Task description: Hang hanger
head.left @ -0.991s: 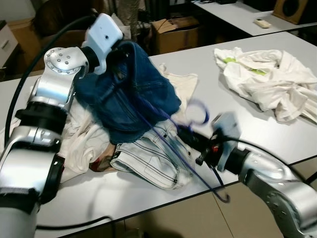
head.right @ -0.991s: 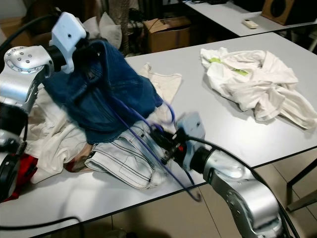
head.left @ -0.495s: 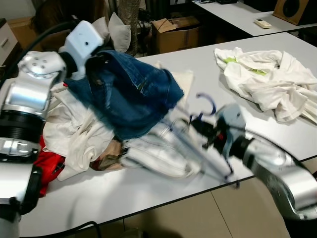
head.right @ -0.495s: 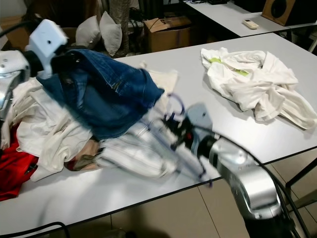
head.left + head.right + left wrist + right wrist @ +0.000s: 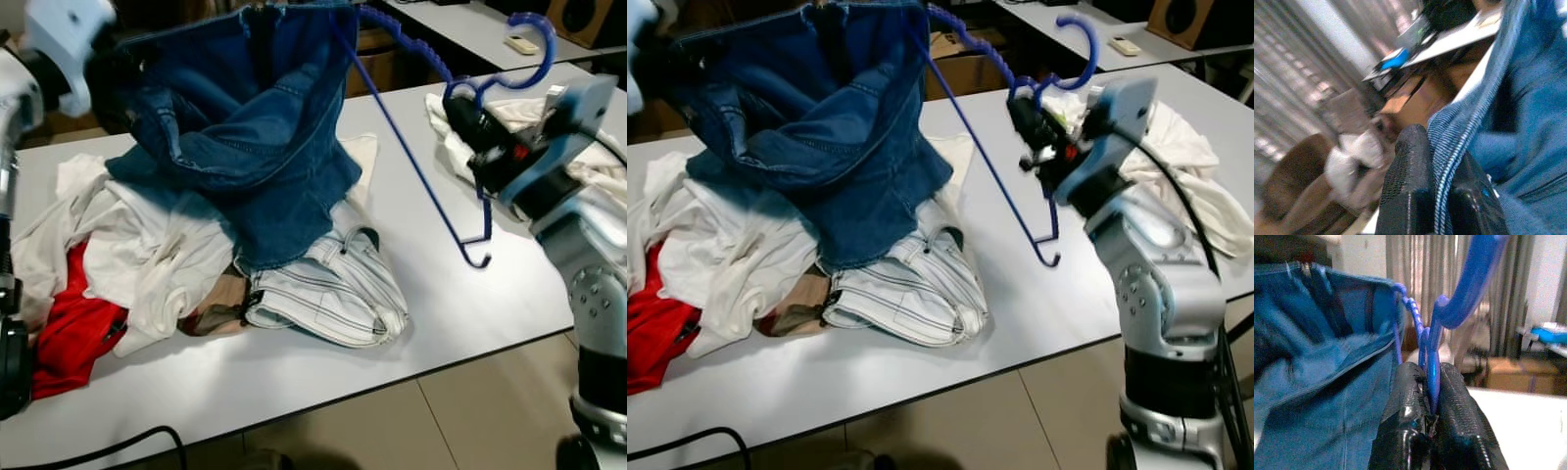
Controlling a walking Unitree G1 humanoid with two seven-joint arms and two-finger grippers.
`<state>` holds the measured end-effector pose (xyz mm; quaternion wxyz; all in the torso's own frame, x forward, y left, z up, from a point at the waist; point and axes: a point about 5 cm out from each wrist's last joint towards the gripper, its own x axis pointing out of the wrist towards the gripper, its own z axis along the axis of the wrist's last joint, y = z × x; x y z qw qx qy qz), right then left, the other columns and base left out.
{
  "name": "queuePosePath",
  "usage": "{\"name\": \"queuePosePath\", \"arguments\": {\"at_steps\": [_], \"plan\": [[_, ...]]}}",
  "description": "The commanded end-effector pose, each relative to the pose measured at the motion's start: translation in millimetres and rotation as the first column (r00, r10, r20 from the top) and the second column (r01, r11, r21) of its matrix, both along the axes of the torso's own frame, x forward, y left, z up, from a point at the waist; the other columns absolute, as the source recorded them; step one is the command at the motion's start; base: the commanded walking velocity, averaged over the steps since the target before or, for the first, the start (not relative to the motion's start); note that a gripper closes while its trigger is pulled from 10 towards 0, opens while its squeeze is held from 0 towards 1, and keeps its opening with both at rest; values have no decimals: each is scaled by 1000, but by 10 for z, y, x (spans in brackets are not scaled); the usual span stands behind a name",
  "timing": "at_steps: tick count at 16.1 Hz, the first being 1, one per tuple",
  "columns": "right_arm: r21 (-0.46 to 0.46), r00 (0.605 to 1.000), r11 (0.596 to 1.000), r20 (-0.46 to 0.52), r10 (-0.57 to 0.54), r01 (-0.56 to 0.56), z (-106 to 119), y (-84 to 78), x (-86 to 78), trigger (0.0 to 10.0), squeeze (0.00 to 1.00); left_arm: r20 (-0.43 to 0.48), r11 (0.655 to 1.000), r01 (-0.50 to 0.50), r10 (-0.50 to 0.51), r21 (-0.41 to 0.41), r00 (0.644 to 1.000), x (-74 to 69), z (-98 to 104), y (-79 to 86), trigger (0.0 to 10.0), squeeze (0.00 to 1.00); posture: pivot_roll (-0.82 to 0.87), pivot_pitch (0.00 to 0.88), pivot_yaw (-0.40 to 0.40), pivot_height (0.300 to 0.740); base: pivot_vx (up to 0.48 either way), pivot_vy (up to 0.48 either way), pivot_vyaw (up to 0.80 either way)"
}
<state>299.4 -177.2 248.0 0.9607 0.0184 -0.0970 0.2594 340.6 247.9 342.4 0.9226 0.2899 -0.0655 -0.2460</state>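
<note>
**Jeans waistband and hanger held raised**

We have the blue hanger (image 5: 421,176) raised above the worktop (image 5: 460,313), our right pincer (image 5: 1430,382) clamped on its neck just below the hook, so the hook stays free at the top for whatever rail it will go on. One shoulder of the hanger runs up into the waistband of the dark blue jeans (image 5: 255,147); the other hangs bare, its end pointing down over the worktop.

Our left pincer (image 5: 1435,166) is pinched on the denim waistband edge, holding it high and stretched. We judge this is to keep the opening taut so the hanger sits inside instead of sliding out.

The jeans' lower part drapes onto the heap of clothes (image 5: 147,255), touching the pale striped jeans (image 5: 333,294) beneath. A white garment (image 5: 1176,166) lies on the worktop behind our right arm. The bare shoulder could snag there as we turn.
</note>
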Motion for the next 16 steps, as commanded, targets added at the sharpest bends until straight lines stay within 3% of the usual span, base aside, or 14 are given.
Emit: {"name": "queuePosePath", "arguments": {"at_steps": [1, 5, 6, 7, 8, 9, 10, 12, 13, 16], "plan": [[-36, 998, 999, -60, 20, -22, -140, 61, -25, 10000, 0, -36, 998, 56, -57, -38, 998, -77, -16, -92, 0, 0, -46, 0, 63, 740, 0, 0, 0], [-37, 983, 998, -174, 51, -59, -454, 192, -159, 10000, 0, -138, 998, 55, -55, 0, 989, -141, -627, -379, 0, 0, -59, 0, 81, 740, 0, 0, 0], [-40, 980, 998, -195, 40, -48, -524, 180, -192, 10000, 0, -167, 997, 57, -49, 43, 985, -161, -811, -436, 3451, 0, -61, 0, 83, 740, 0, 0, 0], [-37, 979, 998, -202, 35, -43, -547, 174, -208, 10000, 0, -180, 998, 42, -33, 50, 983, -164, -895, -458, 10000, 0, -66, 0, 88, 740, 0, 0, 0], [-31, 978, 999, -207, 28, -35, -565, 169, -228, 10000, 0, -190, 997, 30, -15, 74, 982, -153, -1027, -473, 10000, 0, -69, 0, 91, 740, 0, 0, 0], [-29, 978, 999, -208, 23, -30, -572, 167, -241, 10000, 0, -206, 994, 34, -12, 102, 978, -146, -1148, -460, 10000, 1000, -73, 0, 95, 740, 0, 0, 0], [-31, 978, 999, -207, 19, -26, -575, 162, -249, 10000, 0, -204, 983, 38, 0, 181, 979, -147, -1218, -433, 10000, 1000, -77, 0, 98, 740, 0, 0, 0], [-27, 980, 999, -200, 19, -25, -559, 146, -265, 10000, 0, -213, 979, 87, -47, 187, 976, -193, -1198, -478, 10000, 1000, -81, 0, 100, 740, 0, 0, 0], [-8, 980, 999, -196, 32, -34, -542, 144, -284, 10000, 0, -258, 959, 224, -174, 177, 950, -314, -1166, -594, 10000, 1000, -81, 0, 96, 740, 0, 0, 0], [18, 978, 998, -199, 61, -59, -525, 159, -295, 10000, 0, -414, 905, 352, -232, 239, 880, -501, -1270, -553, 10000, 1000, -88, 0, 79, 740, 0, 0, 0]]}}
